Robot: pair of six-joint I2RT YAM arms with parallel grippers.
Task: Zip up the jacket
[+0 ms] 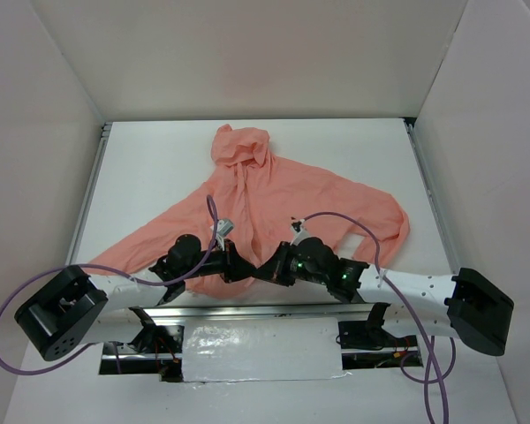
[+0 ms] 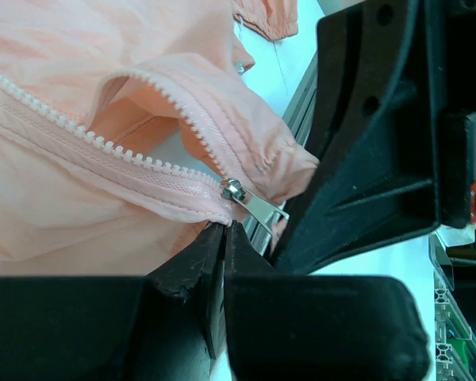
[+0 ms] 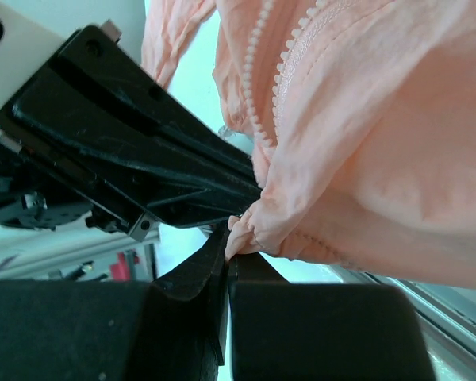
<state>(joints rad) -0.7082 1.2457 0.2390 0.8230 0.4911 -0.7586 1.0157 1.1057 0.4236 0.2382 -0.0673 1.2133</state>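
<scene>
The salmon-pink jacket lies spread on the white table, hood at the far side, front open. Both grippers meet at the middle of its near hem. My left gripper is shut on the hem edge just below the metal zipper slider, whose pull tab sticks out to the right. White zipper teeth part above the slider. My right gripper is shut on a bunched fold of the other hem corner. In each wrist view the other gripper's black body fills one side.
A metal rail runs along the table's near edge right under the grippers. White walls enclose the table on three sides. The jacket's sleeves reach out to the left and right.
</scene>
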